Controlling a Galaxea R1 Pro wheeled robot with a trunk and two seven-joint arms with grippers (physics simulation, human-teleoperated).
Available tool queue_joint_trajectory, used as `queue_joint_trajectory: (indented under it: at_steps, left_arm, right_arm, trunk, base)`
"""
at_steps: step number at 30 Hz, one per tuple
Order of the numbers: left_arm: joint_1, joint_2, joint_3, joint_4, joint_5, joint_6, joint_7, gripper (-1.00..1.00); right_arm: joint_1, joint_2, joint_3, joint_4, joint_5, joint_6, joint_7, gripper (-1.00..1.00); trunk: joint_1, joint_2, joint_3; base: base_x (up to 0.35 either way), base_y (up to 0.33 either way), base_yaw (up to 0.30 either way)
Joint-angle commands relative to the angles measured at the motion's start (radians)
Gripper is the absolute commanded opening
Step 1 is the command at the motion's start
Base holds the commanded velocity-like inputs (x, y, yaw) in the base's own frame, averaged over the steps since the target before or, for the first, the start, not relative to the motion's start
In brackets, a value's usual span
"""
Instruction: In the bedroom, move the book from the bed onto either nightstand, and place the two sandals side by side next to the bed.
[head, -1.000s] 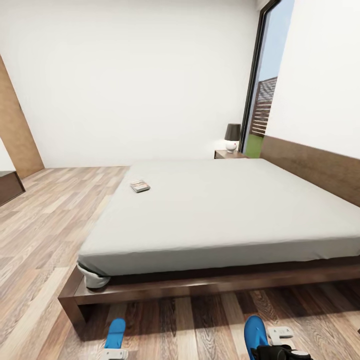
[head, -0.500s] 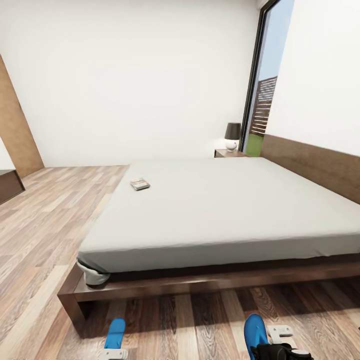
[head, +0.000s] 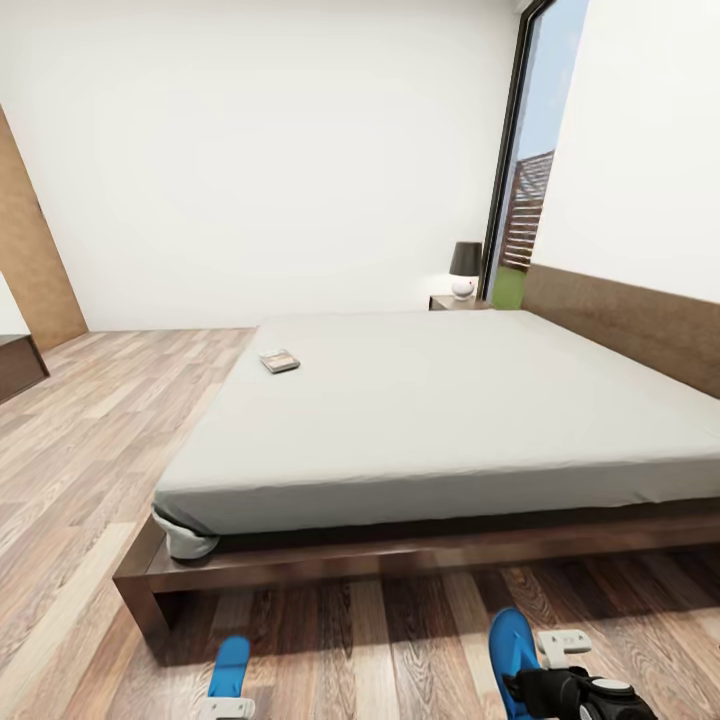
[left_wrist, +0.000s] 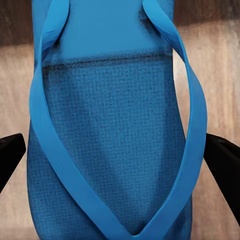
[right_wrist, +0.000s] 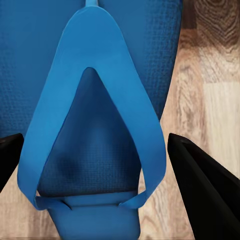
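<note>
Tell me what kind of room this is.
A bedroom, most likely: a large low bed with a grey mattress and dark headboard, a nightstand with a small lamp beside it, and wood-plank flooring.

The book (head: 279, 360) is lying near the bed's (head: 450, 420) left edge, the nightstand (head: 455, 302) is standing behind its far corner, and two sandals (head: 230, 667) (head: 512, 650) are held in the grippers before its near edge.

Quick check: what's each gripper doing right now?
Left gripper: closed on a blue sandal.
Right gripper: closed on the other sandal.
</note>
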Motion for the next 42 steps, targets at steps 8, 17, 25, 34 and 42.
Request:
queue_joint_trajectory:
  at_steps: [8,17,25,34,42]
  left_arm:
    - [-0.002,0.002,-0.009,0.000,0.008,-0.003,0.005,-1.00]
    - [-0.003,0.004,-0.009,-0.001,0.008,-0.005,0.005,-1.00]
    - [-0.009,0.023,-0.008,-0.002,0.009,-0.007,0.005,-1.00]
    - [-0.010,0.024,-0.009,-0.002,0.008,-0.016,0.005,-1.00]
    - [-0.009,0.024,-0.009,-0.002,0.008,-0.025,0.005,-1.00]
  right_arm:
    - [0.004,0.000,-0.001,-0.038,-0.006,0.026,0.006,-1.00]
    - [0.006,-0.001,-0.003,-0.047,-0.008,0.026,0.045,-1.00]
    - [0.010,-0.002,-0.059,-0.046,-0.008,0.020,0.092,-1.00]
    - [0.011,-0.002,-0.068,-0.043,-0.005,0.016,0.096,-1.00]
    - [0.011,-0.002,-0.068,-0.041,-0.004,0.016,0.096,-1.00]
  trunk:
    - [0.027,-0.050,-0.027]
    - [0.031,-0.052,-0.062]
    - [0.035,-0.054,-0.093]
    - [0.039,-0.056,-0.127]
    - [0.041,-0.057,-0.147]
  base:
    - [0.000,0.000,0.000]
    - [0.000,0.000,0.000]
    - [0.000,0.000,0.000]
    - [0.000,0.000,0.000]
    - [0.000,0.000,0.000]
